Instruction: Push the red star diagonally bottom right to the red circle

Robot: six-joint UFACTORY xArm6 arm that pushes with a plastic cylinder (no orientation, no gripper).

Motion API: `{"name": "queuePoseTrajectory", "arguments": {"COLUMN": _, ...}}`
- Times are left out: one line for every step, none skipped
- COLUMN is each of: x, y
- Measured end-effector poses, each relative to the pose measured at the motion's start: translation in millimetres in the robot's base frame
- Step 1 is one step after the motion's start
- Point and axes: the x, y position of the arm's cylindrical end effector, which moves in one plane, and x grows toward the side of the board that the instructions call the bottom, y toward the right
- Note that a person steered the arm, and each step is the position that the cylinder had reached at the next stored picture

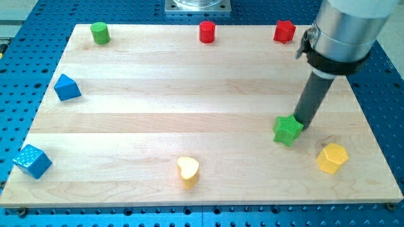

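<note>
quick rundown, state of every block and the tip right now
red star: top edge, right, untouched
red circle: top edge, centre
green circle: top left
green star: against my tip
my tip: at green star's upper right
blue triangle: left edge
blue cube: bottom-left corner
yellow heart: bottom centre
yellow hexagon: bottom right

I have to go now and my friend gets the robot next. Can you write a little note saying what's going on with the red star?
My tip: low on the board's right side, right against the green star, far from both red blocks.
Red star: at the view's top edge, towards the right.
Red circle: also on the top edge, to the star's left; the two are level and well apart.
Done: nothing that shows; the star is not at the spot below and right of the circle.
Left: bring the tip up to the red star and push it to that spot.
</note>
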Motion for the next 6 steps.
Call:
{"name": "queuePoseTrajectory", "arguments": {"x": -46.4, "y": -34.3}}
{"name": "queuePoseTrajectory", "arguments": {"x": -124.4, "y": -18.3}}
{"name": "queuePoseTrajectory", "arguments": {"x": -199.0, "y": 38.3}}
{"name": "queuePoseTrajectory", "arguments": {"x": -235.5, "y": 87.1}}
{"name": "queuePoseTrajectory", "arguments": {"x": -263.7, "y": 34.3}}
{"name": "queuePoseTrajectory", "arguments": {"x": -241.6, "y": -3.3}}
